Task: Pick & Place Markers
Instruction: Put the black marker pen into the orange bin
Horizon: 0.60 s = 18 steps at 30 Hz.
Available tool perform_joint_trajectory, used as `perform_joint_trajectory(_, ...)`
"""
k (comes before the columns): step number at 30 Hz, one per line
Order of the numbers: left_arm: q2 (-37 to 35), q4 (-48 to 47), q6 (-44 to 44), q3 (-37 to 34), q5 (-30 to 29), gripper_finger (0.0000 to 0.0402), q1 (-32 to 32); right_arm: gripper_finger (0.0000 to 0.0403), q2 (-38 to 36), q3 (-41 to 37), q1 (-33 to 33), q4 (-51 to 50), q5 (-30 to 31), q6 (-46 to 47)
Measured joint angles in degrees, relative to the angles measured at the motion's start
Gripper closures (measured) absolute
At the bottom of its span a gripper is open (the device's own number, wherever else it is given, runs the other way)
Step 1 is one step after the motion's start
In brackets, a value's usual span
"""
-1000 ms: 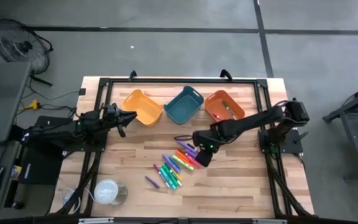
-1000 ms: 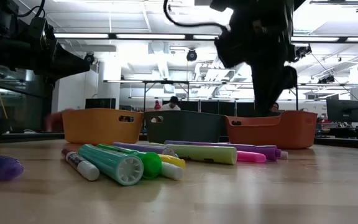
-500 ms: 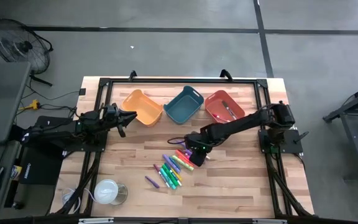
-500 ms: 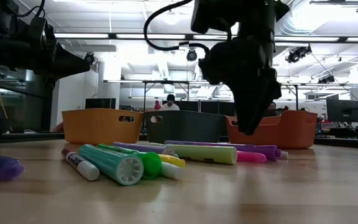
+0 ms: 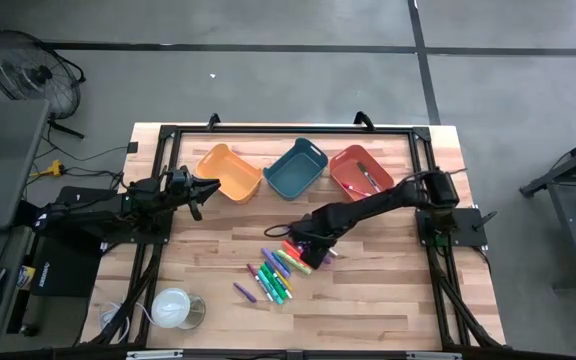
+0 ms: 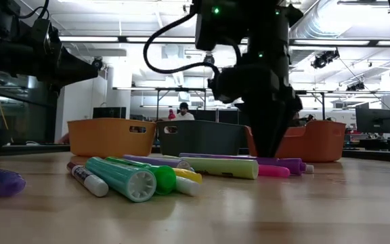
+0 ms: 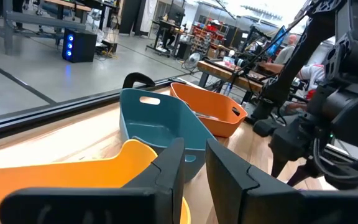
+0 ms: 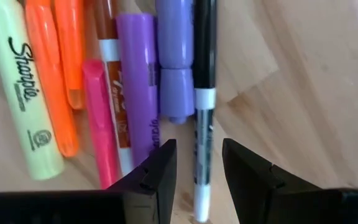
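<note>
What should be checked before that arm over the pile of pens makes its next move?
1. Right gripper open, nothing held: ok.
2. A pen between its fingers, the black-and-white marker: ok.
3. Lined up on just one pen: cannot tell; the purple marker lies right beside it.
4. Gripper down at the markers: ok.
5. Orange-red bin has room: ok, only two items in it.
6. Left gripper out of the way, by the yellow bin: ok.

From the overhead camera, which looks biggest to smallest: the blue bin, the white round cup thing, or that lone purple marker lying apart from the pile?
1. Blue bin, clearly the largest.
2. White round cup, noticeably smaller than the bin.
3. Lone purple marker, a thin sliver, by far the smallest.
</note>
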Motion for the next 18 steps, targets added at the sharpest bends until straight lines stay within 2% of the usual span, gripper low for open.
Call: perform_joint_trajectory(18, 0.0, 0.0, 0.01, 0.0, -0.01, 0.034, 0.01, 0.0284, 3.65, 0.15, -0.51, -0.41, -0.02, 2.54)
